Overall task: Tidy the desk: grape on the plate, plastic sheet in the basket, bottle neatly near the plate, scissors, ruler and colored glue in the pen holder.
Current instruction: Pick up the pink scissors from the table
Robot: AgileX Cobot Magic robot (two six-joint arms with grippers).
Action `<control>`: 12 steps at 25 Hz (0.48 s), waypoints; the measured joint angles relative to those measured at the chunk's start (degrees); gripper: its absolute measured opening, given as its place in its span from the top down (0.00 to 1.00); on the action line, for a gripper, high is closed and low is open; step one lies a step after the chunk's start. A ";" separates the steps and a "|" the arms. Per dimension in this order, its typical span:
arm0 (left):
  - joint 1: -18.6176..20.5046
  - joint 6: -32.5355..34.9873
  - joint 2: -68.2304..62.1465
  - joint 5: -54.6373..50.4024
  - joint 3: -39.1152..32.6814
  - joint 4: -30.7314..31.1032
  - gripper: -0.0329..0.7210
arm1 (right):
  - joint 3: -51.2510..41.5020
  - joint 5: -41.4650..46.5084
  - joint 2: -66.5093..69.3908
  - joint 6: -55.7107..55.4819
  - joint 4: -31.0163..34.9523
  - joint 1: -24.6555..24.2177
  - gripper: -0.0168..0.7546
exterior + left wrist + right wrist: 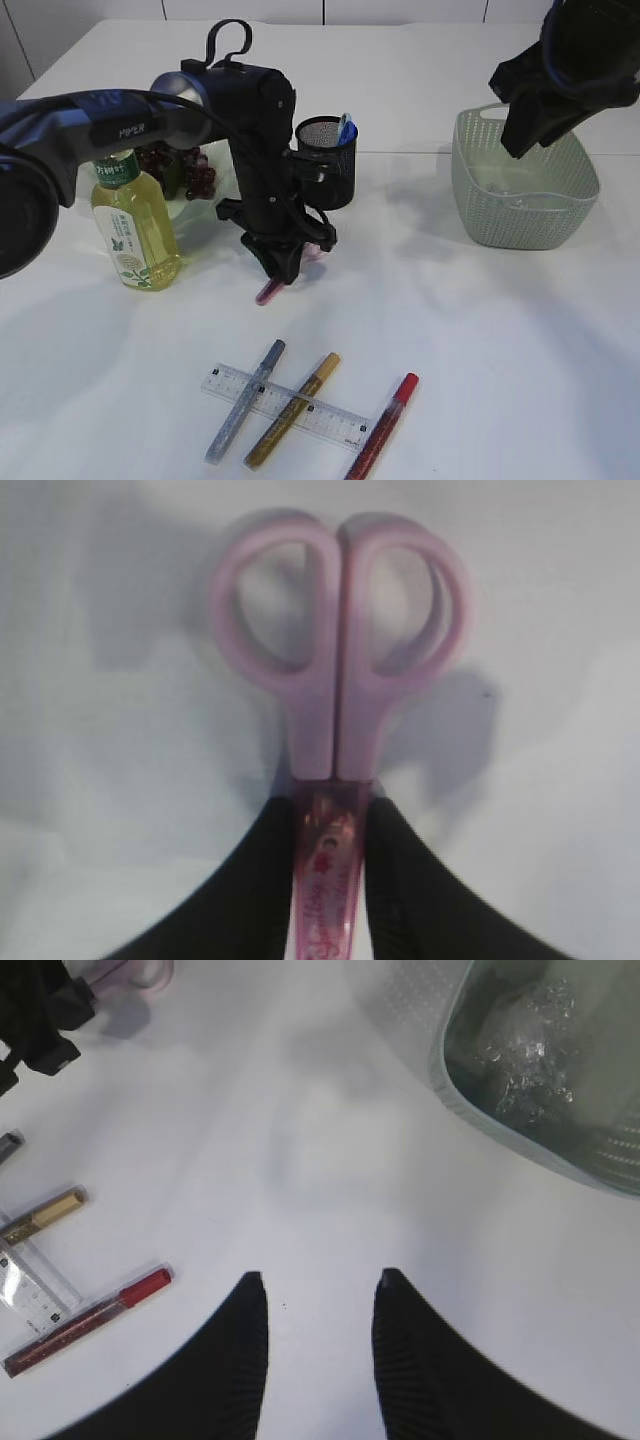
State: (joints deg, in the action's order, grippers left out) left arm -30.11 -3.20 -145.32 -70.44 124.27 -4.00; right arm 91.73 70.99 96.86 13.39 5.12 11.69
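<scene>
My left gripper [285, 268] is shut on pink scissors [335, 690], gripping their translucent red blade sheath [328, 880]; a pink end [268, 291] sticks out below the jaws just above the table. The black mesh pen holder [328, 160] stands right behind it, something blue inside. Dark grapes [178, 165] lie on the plate [215, 205]. The green-tea bottle [133, 222] stands beside the plate. A clear ruler [290, 405] lies under silver [246, 400] and gold glue pens [293, 410]; a red one [383, 425] lies beside. The plastic sheet [525, 1035] lies in the basket [525, 180]. My right gripper [318, 1282] is open, empty.
The right arm [565, 70] hangs above the basket at the back right. In the right wrist view the gold pen [45, 1215], red pen [90, 1322] and ruler [30, 1285] lie at the left. White table surface lies between the pens and the basket.
</scene>
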 joint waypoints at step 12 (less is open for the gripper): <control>0.00 -1.20 1.99 0.13 -0.31 -2.11 0.75 | 0.00 0.00 0.00 0.00 0.00 0.00 0.60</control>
State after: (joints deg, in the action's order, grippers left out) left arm -30.11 -4.41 -143.33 -70.31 123.96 -6.11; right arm 91.73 70.99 96.86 13.39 5.12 11.69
